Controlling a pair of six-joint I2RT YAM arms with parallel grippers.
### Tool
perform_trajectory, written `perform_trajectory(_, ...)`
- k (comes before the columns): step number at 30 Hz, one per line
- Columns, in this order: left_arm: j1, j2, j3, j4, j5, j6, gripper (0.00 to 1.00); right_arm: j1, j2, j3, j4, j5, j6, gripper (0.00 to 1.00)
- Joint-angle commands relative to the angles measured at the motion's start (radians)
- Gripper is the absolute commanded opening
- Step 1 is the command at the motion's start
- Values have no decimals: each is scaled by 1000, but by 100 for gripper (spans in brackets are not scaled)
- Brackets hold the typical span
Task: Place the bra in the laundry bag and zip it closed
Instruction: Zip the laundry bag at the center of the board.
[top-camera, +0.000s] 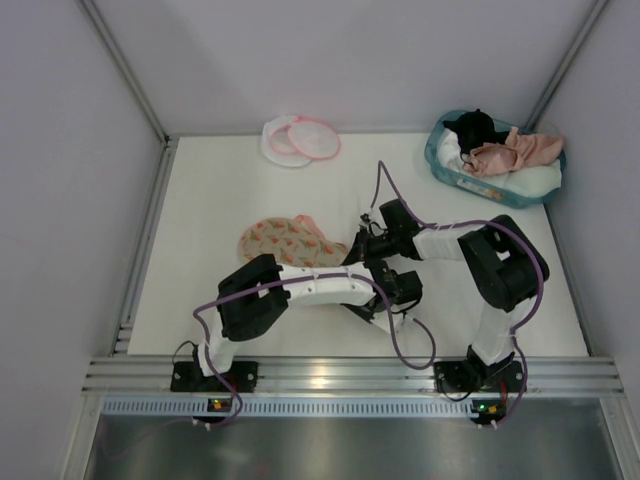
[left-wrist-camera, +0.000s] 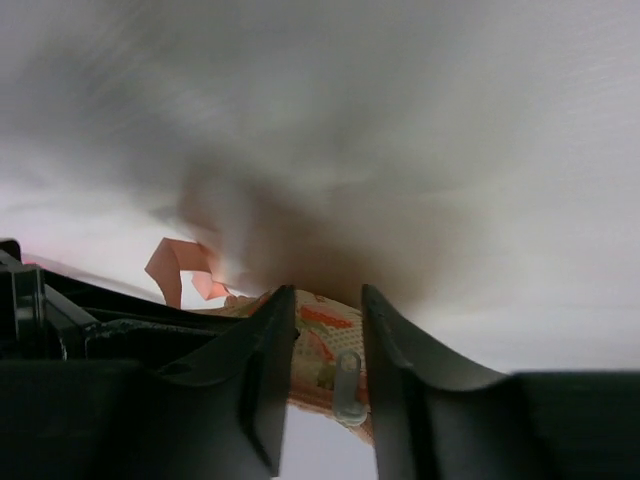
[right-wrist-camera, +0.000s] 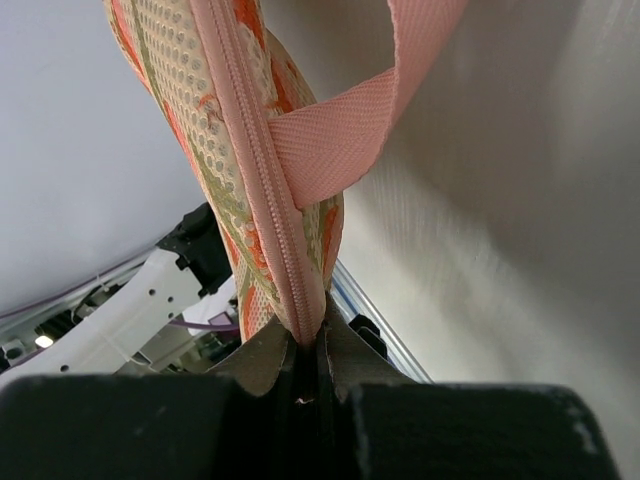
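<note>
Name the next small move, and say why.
Probably close the left tool on the clear tab: its fingers straddle it on the printed case, while the right tool pinches the case's zipper edge. The bra lies in the basket.

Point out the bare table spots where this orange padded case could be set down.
Free: the far strip between the white mesh laundry bag and the teal basket; also the left side of the table, between the orange padded case and the left edge. Crowded: the near centre, where the left arm and right arm meet at the case.
</note>
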Motion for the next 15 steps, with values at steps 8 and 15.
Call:
perform_trajectory(8,7,-61,-2,-27,24,-41,0,-10,-43,48,-1,-9,-41,0)
perform_trajectory(15,1,-140,-52,-26,144,-68,0,-51,-31,71,-16,-11,-68,0)
